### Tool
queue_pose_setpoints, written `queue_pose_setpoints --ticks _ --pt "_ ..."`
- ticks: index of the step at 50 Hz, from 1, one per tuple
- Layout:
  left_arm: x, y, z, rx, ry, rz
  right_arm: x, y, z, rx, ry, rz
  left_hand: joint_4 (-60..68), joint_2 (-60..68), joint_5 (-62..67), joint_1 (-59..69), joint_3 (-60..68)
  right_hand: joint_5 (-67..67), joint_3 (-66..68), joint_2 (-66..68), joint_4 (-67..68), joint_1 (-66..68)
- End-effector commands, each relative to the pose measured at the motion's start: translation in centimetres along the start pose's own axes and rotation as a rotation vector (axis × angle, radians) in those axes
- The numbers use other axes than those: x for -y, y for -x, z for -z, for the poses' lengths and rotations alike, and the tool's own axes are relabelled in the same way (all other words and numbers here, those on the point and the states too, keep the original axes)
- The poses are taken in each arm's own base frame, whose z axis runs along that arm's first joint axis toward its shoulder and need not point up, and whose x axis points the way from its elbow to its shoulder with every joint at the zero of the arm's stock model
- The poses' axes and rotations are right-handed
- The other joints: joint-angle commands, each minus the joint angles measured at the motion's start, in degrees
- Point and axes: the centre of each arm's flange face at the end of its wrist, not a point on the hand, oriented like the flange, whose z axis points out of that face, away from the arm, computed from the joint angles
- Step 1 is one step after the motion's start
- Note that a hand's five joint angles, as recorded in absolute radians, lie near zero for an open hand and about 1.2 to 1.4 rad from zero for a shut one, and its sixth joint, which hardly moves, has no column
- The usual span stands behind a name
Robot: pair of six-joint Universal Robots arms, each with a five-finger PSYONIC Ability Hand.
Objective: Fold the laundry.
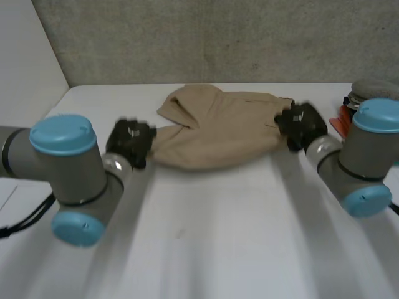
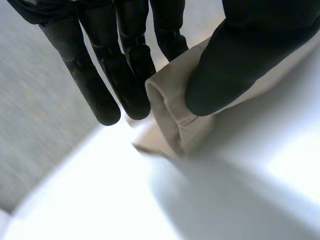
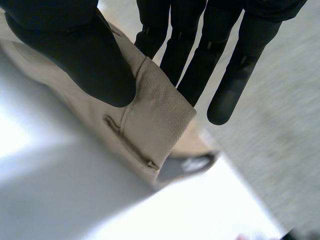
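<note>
On the white worktop [image 1: 218, 249] lies the beige garment [image 1: 215, 134]: your left hand [image 1: 129, 142] pinches its left end, and your right hand [image 1: 302, 124] pinches its right edge. Move both ends together and evenly, with firm pinches, so the cloth does not slip.
</note>
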Motion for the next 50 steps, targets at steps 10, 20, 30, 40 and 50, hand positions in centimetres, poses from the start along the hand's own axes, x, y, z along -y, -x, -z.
queue_pose_setpoints --ticks 10,20,30,40,50 --pt "0.6 -1.6 21.7 -0.397 0.430 -0.350 4.1 0.7 18.7 0.402 0.403 0.335 11.26 11.22 12.49 14.27 11.53 11.76 11.76 12.66 11.37 16.48" --pt "1.0 -2.9 15.7 -0.273 0.234 -0.301 1.1 2.4 17.3 0.425 0.417 0.289 11.26 11.22 12.49 14.27 11.53 11.76 11.76 12.66 11.37 16.48" --pt "2.7 -1.6 9.8 -0.133 0.072 -0.237 0.7 1.0 13.2 0.261 0.317 0.227 11.26 11.22 12.49 14.27 11.53 11.76 11.76 12.66 11.37 16.48" --pt "4.6 -0.4 -2.2 0.058 -0.180 -0.188 0.5 -1.6 4.9 -0.008 0.116 0.148 11.26 11.22 12.49 14.27 11.53 11.76 11.76 12.66 11.37 16.48" --pt "4.4 -1.5 -11.5 0.105 -0.375 -0.204 -1.4 -1.9 -2.7 -0.188 0.059 0.235 7.95 7.91 9.18 10.96 8.22 3.99 4.00 4.89 3.60 8.71"
